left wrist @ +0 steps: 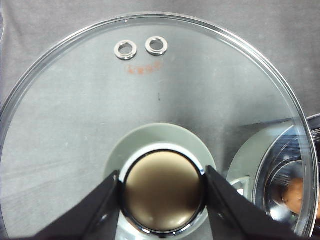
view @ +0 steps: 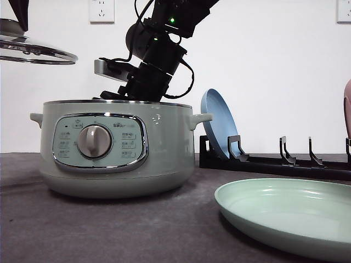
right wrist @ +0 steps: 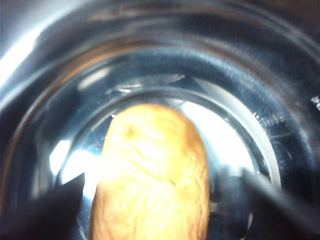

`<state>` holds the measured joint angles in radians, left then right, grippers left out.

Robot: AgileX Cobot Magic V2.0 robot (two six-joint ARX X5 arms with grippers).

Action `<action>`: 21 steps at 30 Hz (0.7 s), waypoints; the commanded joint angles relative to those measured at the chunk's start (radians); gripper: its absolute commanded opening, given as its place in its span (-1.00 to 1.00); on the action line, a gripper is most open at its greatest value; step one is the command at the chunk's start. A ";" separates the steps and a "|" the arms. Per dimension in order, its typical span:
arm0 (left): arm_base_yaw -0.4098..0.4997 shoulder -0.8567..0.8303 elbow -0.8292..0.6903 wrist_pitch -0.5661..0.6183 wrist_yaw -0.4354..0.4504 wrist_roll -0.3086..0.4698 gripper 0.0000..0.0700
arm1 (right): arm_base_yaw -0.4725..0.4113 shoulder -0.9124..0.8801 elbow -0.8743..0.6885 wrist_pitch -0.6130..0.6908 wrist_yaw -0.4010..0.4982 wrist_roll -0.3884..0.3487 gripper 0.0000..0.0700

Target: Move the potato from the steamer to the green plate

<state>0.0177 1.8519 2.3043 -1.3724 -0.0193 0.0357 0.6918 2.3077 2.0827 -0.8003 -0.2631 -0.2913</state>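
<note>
The pale green steamer (view: 115,148) stands open at the table's left-centre. My right arm (view: 156,60) reaches down into it from above. In the right wrist view the orange-brown potato (right wrist: 150,165) lies on the shiny steel pot floor. My right gripper (right wrist: 155,200) is open, one finger on each side of the potato with a thin gap either side. My left gripper (left wrist: 162,195) is shut on the knob of the glass lid (left wrist: 150,100), holding the lid (view: 33,49) high to the steamer's left. The green plate (view: 290,219) lies flat at the front right.
A blue plate (view: 219,123) stands upright in a black dish rack (view: 274,161) behind the green plate. Dark grey cloth covers the table. Through the lid, the steamer's rim (left wrist: 260,175) with the potato (left wrist: 295,195) shows beside the left gripper.
</note>
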 commanded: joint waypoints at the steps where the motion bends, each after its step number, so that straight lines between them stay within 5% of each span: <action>1: 0.003 -0.023 0.051 0.032 0.003 -0.003 -1.00 | 0.007 0.021 0.029 0.003 -0.011 0.001 0.07; 5: 0.003 -0.023 0.051 0.032 0.003 -0.003 -1.00 | 0.005 0.021 0.029 0.007 -0.048 0.024 -0.20; 13: 0.003 -0.023 0.051 0.032 0.003 -0.003 -1.00 | 0.006 0.008 0.103 -0.022 -0.054 0.068 -0.21; 21: 0.003 -0.023 0.051 0.032 0.003 -0.002 -1.00 | 0.004 -0.045 0.325 -0.269 -0.049 0.082 -0.21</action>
<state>0.0177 1.8516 2.3043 -1.3720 -0.0193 0.0356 0.6901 2.2716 2.3686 -1.0495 -0.3113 -0.2231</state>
